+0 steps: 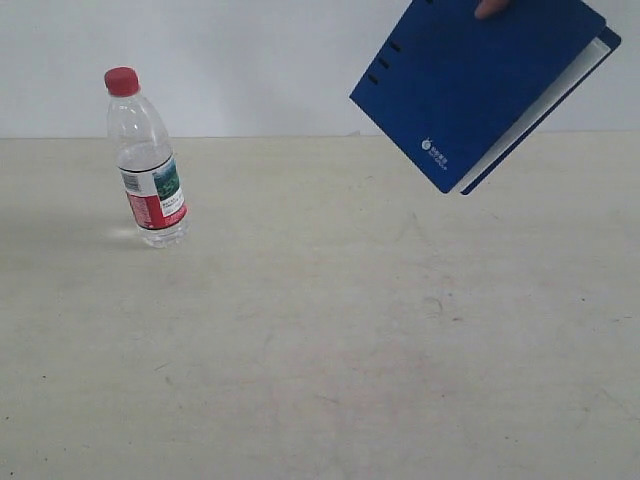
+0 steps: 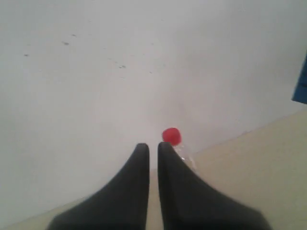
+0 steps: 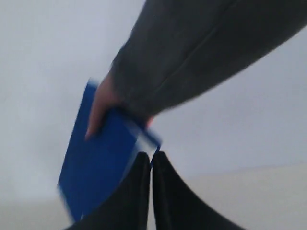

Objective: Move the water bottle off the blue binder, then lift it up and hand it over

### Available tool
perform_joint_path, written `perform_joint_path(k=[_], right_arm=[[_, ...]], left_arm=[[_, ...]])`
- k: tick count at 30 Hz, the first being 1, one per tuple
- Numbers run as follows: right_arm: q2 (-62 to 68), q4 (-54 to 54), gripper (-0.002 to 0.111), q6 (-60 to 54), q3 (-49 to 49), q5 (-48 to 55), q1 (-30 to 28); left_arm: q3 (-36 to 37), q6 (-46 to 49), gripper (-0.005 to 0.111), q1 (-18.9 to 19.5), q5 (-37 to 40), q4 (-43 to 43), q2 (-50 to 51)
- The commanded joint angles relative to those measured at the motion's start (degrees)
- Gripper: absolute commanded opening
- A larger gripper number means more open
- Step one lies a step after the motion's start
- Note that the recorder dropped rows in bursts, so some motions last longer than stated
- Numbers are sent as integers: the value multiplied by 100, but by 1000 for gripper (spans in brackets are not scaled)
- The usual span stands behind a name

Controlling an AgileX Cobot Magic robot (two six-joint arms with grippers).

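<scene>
The water bottle (image 1: 147, 160) stands upright on the table at the left of the exterior view, red cap on top; in the left wrist view its cap (image 2: 171, 135) peeks past one finger. The blue binder (image 1: 485, 85) hangs tilted in the air at the upper right, held by a person's hand (image 1: 492, 8). In the right wrist view the binder (image 3: 98, 163) looks blurred, gripped by that hand (image 3: 103, 103). My left gripper (image 2: 153, 146) is shut and holds nothing. My right gripper (image 3: 151, 155) is shut too, with the binder behind it. Neither gripper shows in the exterior view.
The beige table (image 1: 340, 340) spreads across the exterior view, with a white wall (image 1: 250, 60) behind. A grey-sleeved arm (image 3: 206, 48) reaches across the right wrist view.
</scene>
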Motion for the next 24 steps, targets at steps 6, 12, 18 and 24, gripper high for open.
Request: perform_joint_path(k=[6, 12, 18, 24], right_arm=[[-754, -1714, 0, -573, -1757, 1857, -16], [-1342, -1935, 0, 1384, -1788, 5008, -16], [-1343, -1304, 0, 1781, 11, 2453, -16], [-919, -1129, 0, 1700, 1914, -1253, -16]], left_arm=[[-105, 660, 5, 2, -1707, -41, -1953], [-247, 660, 5, 2, -2396, -41, -2565], [8, 700, 5, 2, -3007, -41, -2565], [29, 700, 5, 2, -3007, -41, -2565]])
